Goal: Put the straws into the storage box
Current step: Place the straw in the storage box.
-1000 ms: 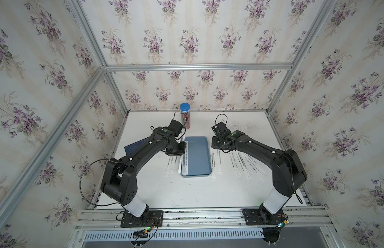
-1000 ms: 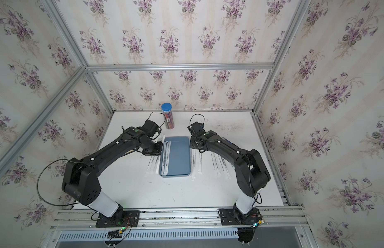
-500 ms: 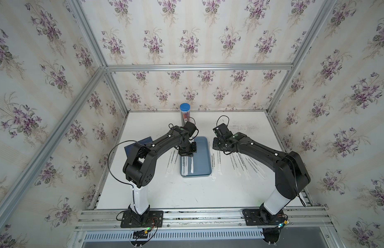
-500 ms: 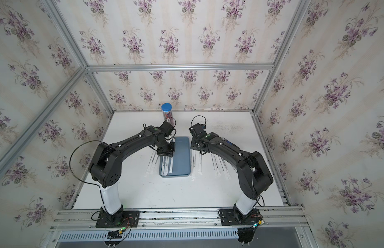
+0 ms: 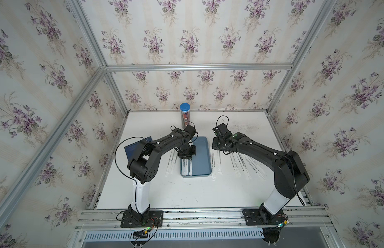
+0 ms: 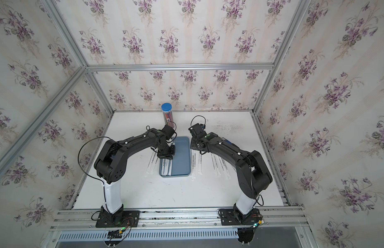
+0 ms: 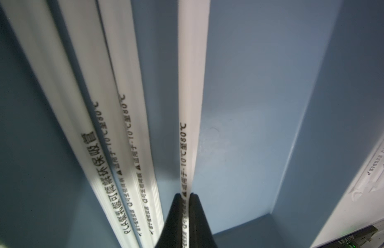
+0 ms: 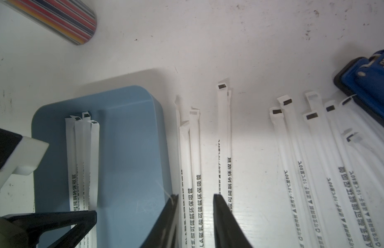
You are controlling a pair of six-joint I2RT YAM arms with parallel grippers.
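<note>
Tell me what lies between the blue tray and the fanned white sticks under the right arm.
A few more straws lying beside the storage box, then bare table before the fanned straws. The right wrist view shows it.

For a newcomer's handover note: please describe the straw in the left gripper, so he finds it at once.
On the white table, find the blue-grey storage box. Straws lie along its left side. Yours is the straw nearest the box's middle, alone pinched by the left gripper.
</note>
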